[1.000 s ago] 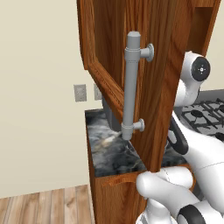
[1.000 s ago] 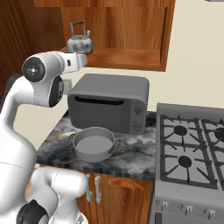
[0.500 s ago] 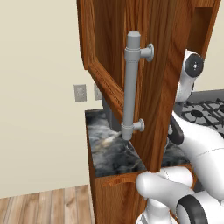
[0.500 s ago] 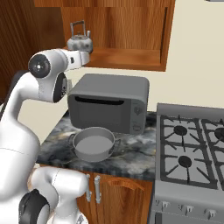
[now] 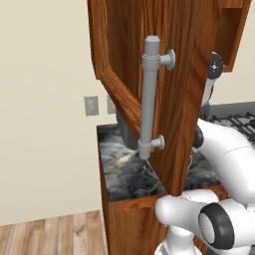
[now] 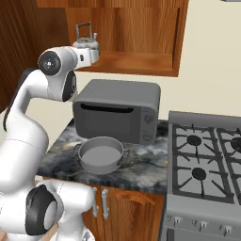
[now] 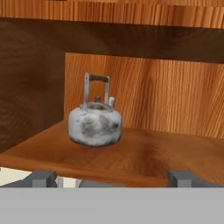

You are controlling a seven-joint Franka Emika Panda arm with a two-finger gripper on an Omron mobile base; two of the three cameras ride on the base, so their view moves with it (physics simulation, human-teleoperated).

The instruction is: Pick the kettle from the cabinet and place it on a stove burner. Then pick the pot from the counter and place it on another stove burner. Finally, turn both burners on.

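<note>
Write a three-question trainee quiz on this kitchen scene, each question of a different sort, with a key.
1. True or false: the kettle stands upright on the shelf of the open cabinet.
2. Multiple choice: the pot sits (A) on a stove burner, (B) on the counter in front of the microwave, (C) inside the cabinet.
3. Fill in: the claw is ____ and holds nothing.

Key: 1 true; 2 B; 3 open.
</note>
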